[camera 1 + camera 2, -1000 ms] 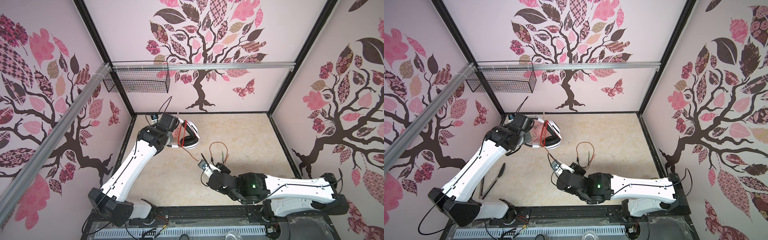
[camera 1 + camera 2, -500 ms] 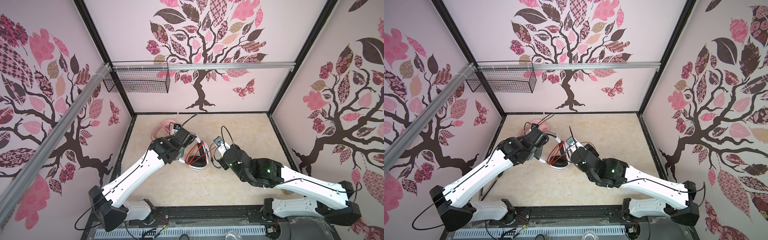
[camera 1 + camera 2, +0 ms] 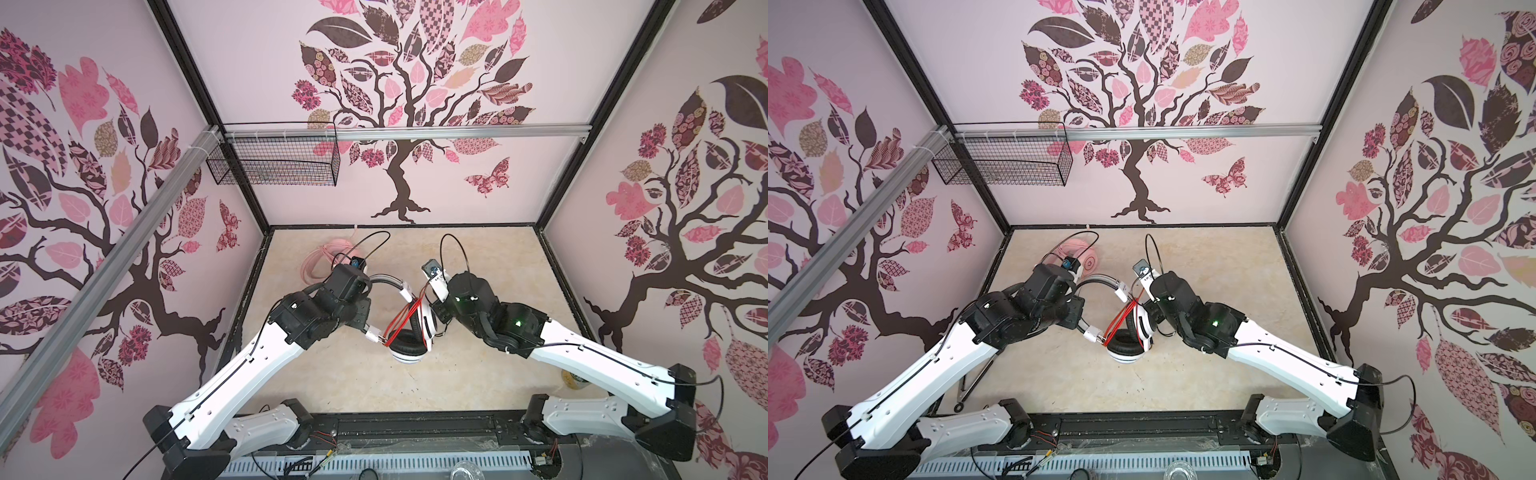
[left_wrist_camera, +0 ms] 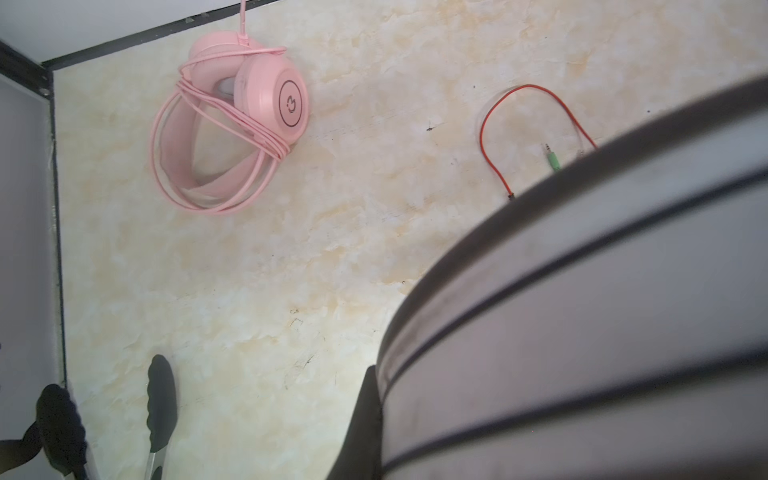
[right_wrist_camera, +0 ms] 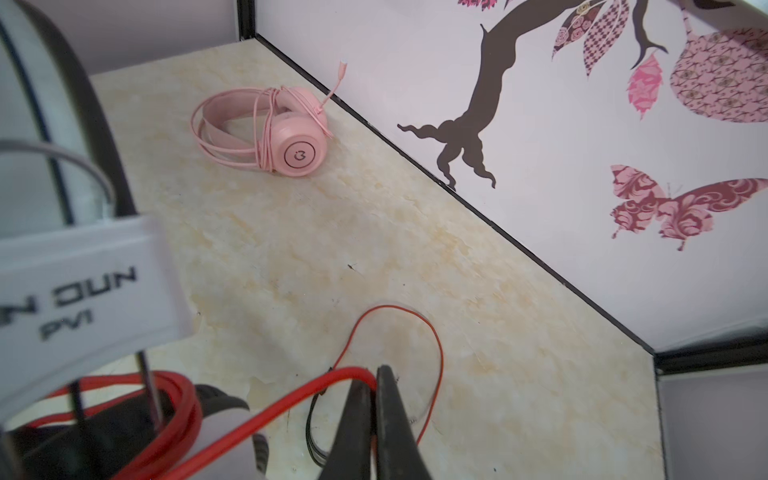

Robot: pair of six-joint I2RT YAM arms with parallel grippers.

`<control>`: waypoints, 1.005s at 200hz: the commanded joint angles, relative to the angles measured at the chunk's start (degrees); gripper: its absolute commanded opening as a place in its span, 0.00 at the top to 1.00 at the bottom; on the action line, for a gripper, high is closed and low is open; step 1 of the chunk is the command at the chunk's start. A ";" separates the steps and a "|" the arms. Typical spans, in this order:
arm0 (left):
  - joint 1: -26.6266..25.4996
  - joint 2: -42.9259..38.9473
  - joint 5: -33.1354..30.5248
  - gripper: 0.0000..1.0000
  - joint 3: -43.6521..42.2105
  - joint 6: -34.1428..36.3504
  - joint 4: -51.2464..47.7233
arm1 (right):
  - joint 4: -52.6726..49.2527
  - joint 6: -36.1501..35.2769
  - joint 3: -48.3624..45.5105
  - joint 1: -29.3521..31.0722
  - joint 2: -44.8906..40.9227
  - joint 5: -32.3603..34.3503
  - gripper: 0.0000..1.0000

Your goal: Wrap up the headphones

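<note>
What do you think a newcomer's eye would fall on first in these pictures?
The white headphones in the middle of the table, with a bright red cable looped across them, stand out first; the right gripper pinches that cable. The pink headphones lie near its back-left corner, their cable already wound around them.

Marble tabletop: pink headset, tongs, red cable.

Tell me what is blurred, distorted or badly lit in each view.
Left wrist view: the white headset's band fills much of the picture, out of focus, while the pink headset is sharp. Right wrist view: the right tool, shut on the red cable, and the lettered slider are soft. In both top views: wide-angle bending of the frame posts, even light, no glare.
</note>
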 commanded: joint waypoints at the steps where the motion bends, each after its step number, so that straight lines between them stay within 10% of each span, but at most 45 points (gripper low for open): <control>1: -0.15 -1.80 5.24 1.00 0.36 -0.06 2.12 | 5.26 2.27 -2.01 -4.69 -0.80 -8.66 1.00; 88: 2.41 -1.37 16.05 1.00 10.00 -7.36 -1.11 | 23.60 14.01 -15.66 -18.31 1.55 -36.37 0.89; 201: 10.82 4.10 16.07 1.00 22.31 -18.47 -5.23 | 39.66 22.17 -23.40 -19.31 13.77 -46.23 0.79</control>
